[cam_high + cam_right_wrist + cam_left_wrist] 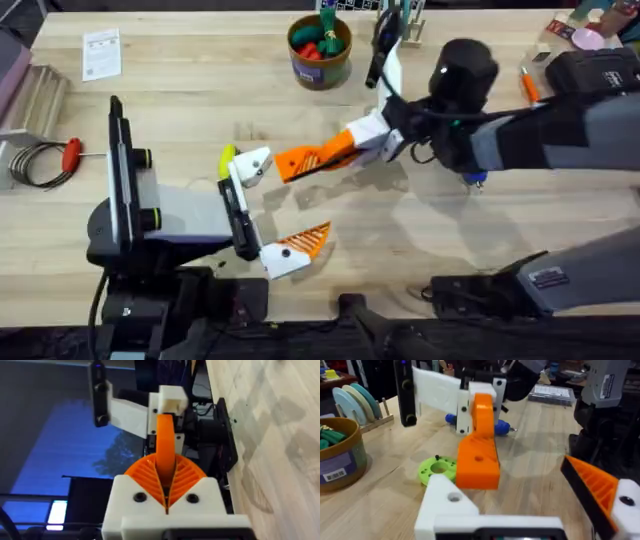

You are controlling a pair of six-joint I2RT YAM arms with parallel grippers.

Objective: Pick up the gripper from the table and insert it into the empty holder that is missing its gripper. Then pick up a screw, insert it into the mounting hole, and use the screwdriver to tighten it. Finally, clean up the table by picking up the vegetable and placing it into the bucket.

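My right gripper [352, 143] is shut on the orange ribbed gripper [312, 159], holding it level above the table. The piece's free end almost touches the white empty holder [251, 166] on my left gripper [275, 205], which stands open with one orange finger [306, 240] on its other side. In the left wrist view the orange gripper [477, 457] hangs just beyond the holder [445, 505]. The right wrist view shows ribbed pads [186, 476] clamped on it. A blue screwdriver [500, 426] lies behind. The bucket [320, 50] stands at the back. A yellow-green bit [228, 157] beside the holder may be the vegetable.
A green disc [437, 469] lies on the table under the held piece. A red-handled screwdriver [72, 152] and a cable coil are at the far left, a paper card [102, 52] at the back left, an orange pen [528, 85] at the right. Red, green and orange toys fill the bucket.
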